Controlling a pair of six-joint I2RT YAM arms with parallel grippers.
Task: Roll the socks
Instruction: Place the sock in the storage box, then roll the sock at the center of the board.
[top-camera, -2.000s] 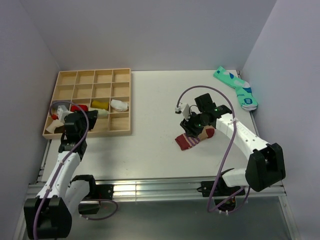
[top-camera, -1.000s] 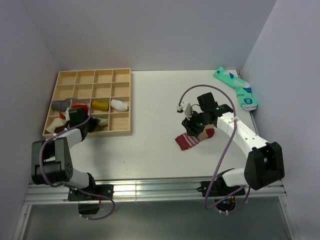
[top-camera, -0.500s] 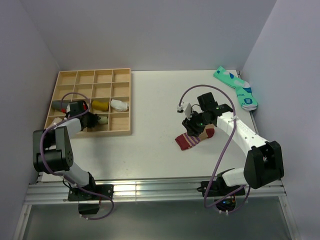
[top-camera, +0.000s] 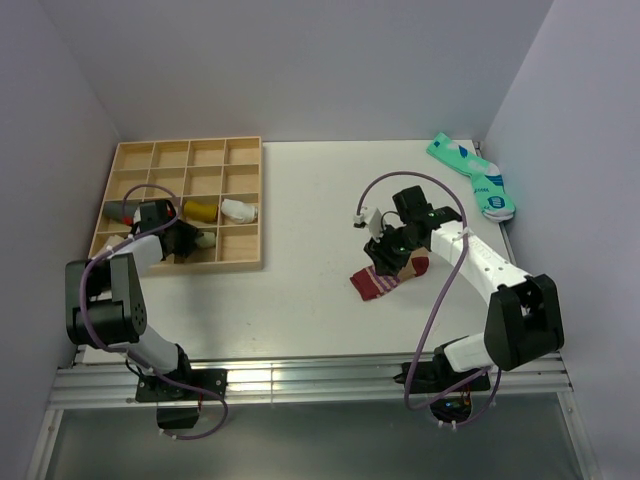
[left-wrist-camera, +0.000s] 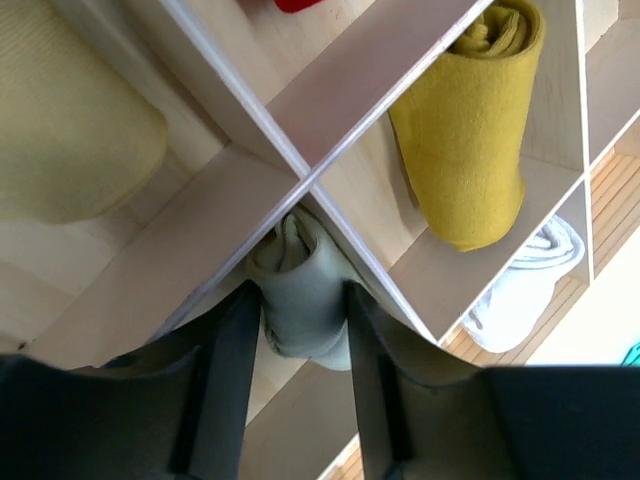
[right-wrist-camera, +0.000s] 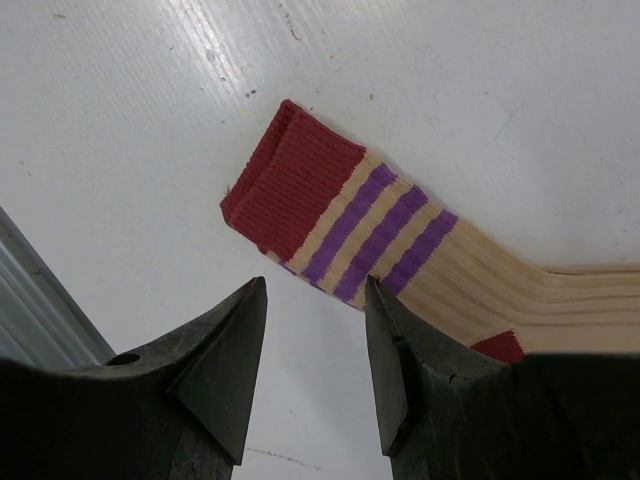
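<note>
A tan sock (top-camera: 388, 278) with a maroon cuff, toe and purple stripes lies flat on the white table. In the right wrist view the sock (right-wrist-camera: 400, 240) sits just beyond my right gripper (right-wrist-camera: 315, 290), which hangs open over bare table beside the cuff; from the top camera this gripper (top-camera: 385, 255) hovers over the sock. A rolled pale olive-green sock (left-wrist-camera: 300, 300) rests in a compartment of the wooden tray (top-camera: 185, 143), partly under a divider. My left gripper (left-wrist-camera: 300, 330) straddles it, jaws apart, both fingers at its sides without pinching it.
Other tray compartments hold a rolled yellow sock (left-wrist-camera: 465, 130), a white roll (left-wrist-camera: 515, 285) and a pale yellow bundle (left-wrist-camera: 70, 130). A teal patterned pair of socks (top-camera: 475, 175) lies at the table's far right corner by the wall. Tray dividers stand close around the left fingers.
The left arm has folded back and its gripper has moved down into the tray to the olive-green sock, its jaws now wider. The right gripper has barely moved over the tan sock.
</note>
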